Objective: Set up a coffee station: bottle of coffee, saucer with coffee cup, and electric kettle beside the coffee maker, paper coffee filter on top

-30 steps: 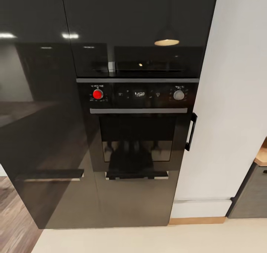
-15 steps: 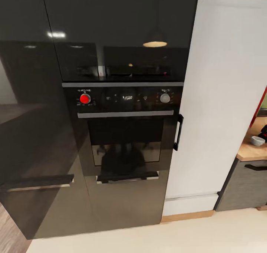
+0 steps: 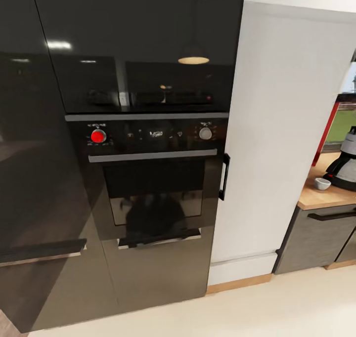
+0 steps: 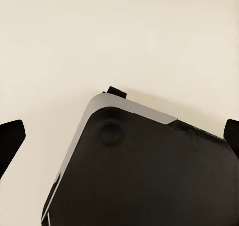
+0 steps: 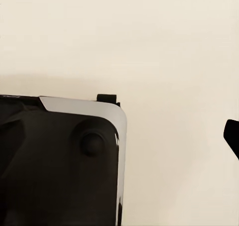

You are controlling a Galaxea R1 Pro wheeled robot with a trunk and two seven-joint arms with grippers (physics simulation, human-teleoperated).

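At the far right of the head view a wooden countertop point(image 3: 316, 197) has come into sight. On it stands a black and silver appliance point(image 3: 347, 163) that looks like the coffee maker, cut off by the picture's edge. A small pale cup point(image 3: 322, 183) sits just left of it on the wood. In the left wrist view my left gripper point(image 4: 119, 139) hangs open over the floor, dark fingertips point(image 4: 10, 141) far apart. My right gripper point(image 5: 119, 136) is likewise open, with one fingertip point(image 5: 232, 136) at the frame's edge. Neither holds anything.
A built-in black oven point(image 3: 153, 179) in glossy dark cabinets faces me, with a tall white cabinet point(image 3: 277, 129) to its right. Grey drawers point(image 3: 316, 233) sit under the countertop. Both wrist views look down on my dark base point(image 4: 149, 181) and the beige floor point(image 3: 247, 312).
The camera has swung to the right: the oven slid left in the picture, and the countertop with the appliance and cup came into view at the right edge.
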